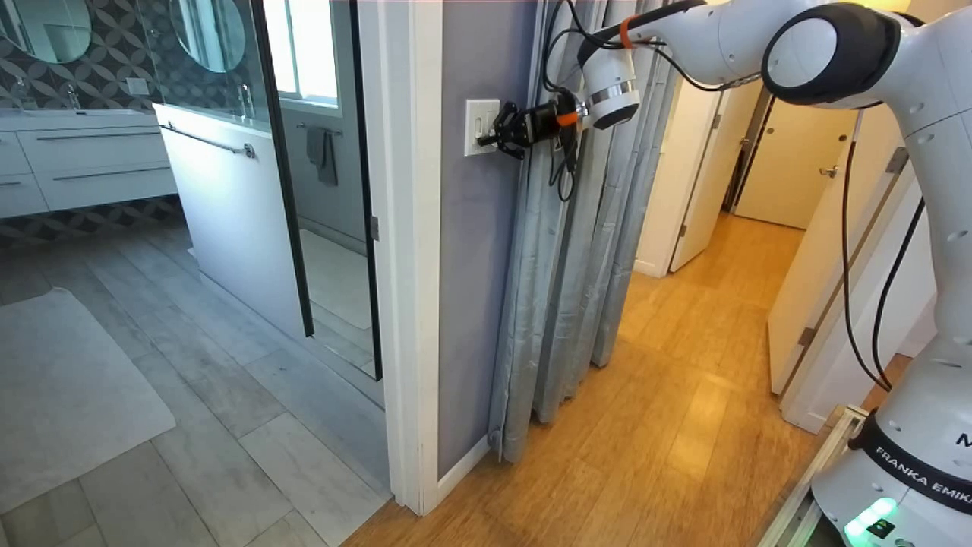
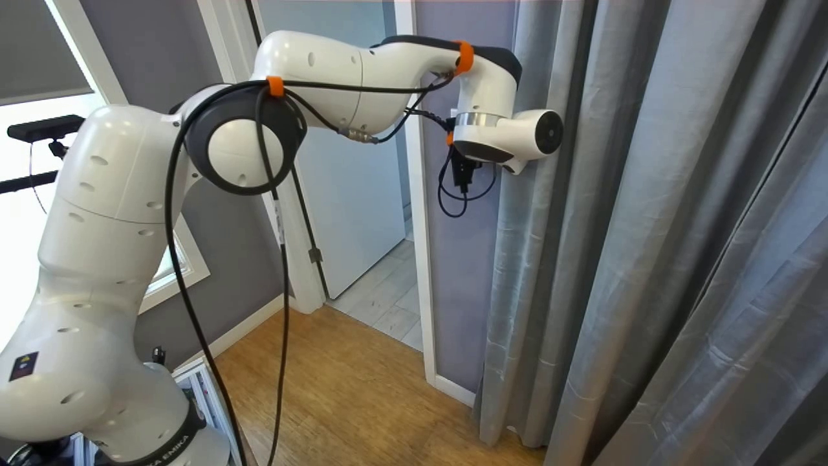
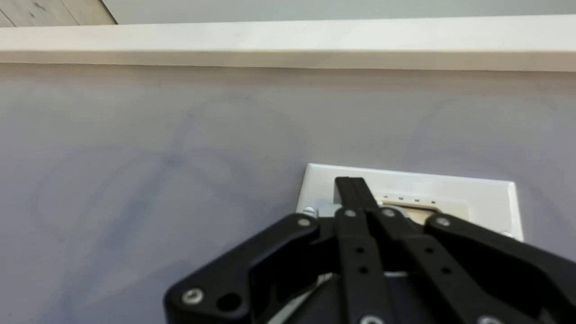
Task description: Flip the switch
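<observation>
The switch (image 1: 472, 121) is a white plate on the grey-lavender wall in an exterior view. In the wrist view the switch plate (image 3: 432, 182) lies sideways, with a cream rocker (image 3: 418, 216) partly covered by my fingers. My black gripper (image 1: 484, 140) is in front of the plate's lower part. In the wrist view my gripper (image 3: 351, 182) has its two fingertips pressed together, with nothing between them. The tips overlap one end of the plate, beside the rocker. I cannot tell if they touch it. In an exterior view the wrist (image 2: 482, 139) hides the fingers and the switch.
A grey curtain (image 1: 562, 281) hangs right beside the gripper and wrist; the curtain (image 2: 582, 259) also shows close to the wrist. A white door frame (image 1: 414, 251) stands on the wall's opposite side. Black cables (image 1: 563, 178) hang in loops under the wrist.
</observation>
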You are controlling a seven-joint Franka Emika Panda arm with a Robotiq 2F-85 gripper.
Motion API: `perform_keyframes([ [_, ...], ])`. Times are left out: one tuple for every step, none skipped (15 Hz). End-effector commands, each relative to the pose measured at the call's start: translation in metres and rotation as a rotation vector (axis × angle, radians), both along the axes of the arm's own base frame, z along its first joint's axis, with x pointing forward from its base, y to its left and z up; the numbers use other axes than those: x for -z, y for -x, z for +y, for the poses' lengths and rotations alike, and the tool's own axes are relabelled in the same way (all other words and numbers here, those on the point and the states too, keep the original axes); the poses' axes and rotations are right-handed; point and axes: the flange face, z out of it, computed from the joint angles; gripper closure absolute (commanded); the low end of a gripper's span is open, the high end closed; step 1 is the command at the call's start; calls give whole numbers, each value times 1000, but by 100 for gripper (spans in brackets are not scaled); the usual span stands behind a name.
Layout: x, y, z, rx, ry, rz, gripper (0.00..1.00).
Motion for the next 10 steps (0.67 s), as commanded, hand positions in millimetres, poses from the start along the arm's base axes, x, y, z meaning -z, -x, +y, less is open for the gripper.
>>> perform_keyframes([
  [-20, -10, -9, 72, -73, -59, 100],
  [-22, -9, -9, 72, -78, -65, 100],
  [-24, -9, -10, 71, -81, -73, 100],
  [-25, -9, -10, 71, -84, -76, 100],
  [-26, -9, -10, 70, -82, -79, 100],
  [-27, -9, -10, 70, -83, -82, 100],
  [-28, -8, -10, 73, -85, -89, 100],
  [-29, -8, -10, 71, -86, -91, 100],
  [-33, -7, -12, 76, -103, -105, 100],
  [-39, -7, -15, 91, -119, -123, 100],
])
